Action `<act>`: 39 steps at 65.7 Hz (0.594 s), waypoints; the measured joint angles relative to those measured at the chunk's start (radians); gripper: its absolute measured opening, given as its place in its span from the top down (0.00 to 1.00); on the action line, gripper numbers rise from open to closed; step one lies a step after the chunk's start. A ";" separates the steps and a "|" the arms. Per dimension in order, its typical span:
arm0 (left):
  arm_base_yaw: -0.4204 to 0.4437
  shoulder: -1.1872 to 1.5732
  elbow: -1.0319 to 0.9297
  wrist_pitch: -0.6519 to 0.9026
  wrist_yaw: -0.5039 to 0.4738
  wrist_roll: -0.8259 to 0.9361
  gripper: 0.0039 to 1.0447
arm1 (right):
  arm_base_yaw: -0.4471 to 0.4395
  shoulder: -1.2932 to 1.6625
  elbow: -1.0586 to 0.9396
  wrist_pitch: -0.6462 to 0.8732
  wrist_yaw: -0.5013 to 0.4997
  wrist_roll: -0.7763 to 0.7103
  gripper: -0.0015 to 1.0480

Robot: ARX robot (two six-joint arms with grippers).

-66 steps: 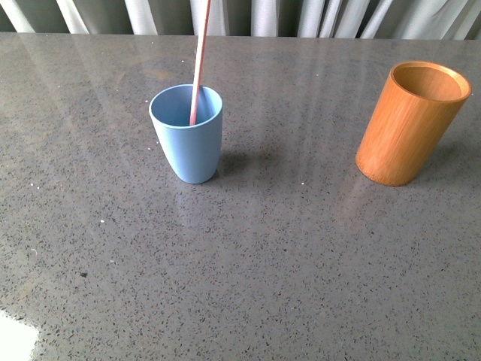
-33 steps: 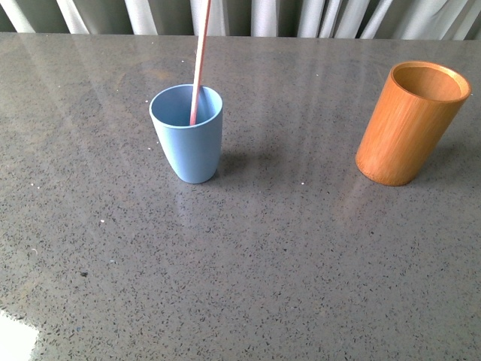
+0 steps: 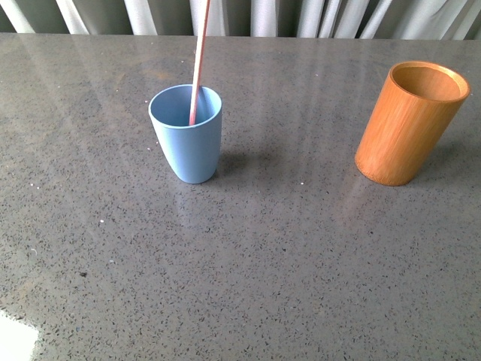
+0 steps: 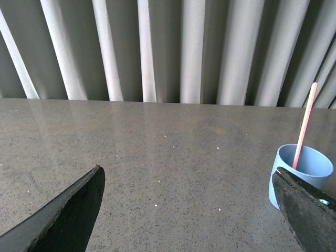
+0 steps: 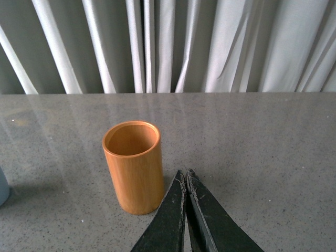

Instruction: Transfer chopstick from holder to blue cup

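Observation:
A pinkish-red chopstick (image 3: 200, 56) stands in the light blue cup (image 3: 188, 143) left of the table's middle and leans on its far rim. The orange wooden holder (image 3: 406, 124) stands at the right, and its inside looks empty. Neither arm shows in the front view. My left gripper (image 4: 189, 186) is open over bare table, with the blue cup (image 4: 300, 170) and chopstick (image 4: 304, 126) just beyond one finger. My right gripper (image 5: 185, 176) is shut with nothing in it, well short of the holder (image 5: 134, 168) and apart from it.
The grey speckled tabletop (image 3: 263, 256) stretches all round both cups. Pale pleated curtains (image 3: 301, 15) hang behind the table's far edge. A white patch (image 3: 11, 338) sits at the near left corner.

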 joint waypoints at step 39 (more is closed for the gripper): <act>0.000 0.000 0.000 0.000 0.000 0.000 0.08 | 0.000 -0.289 -0.044 -0.212 0.001 0.000 0.98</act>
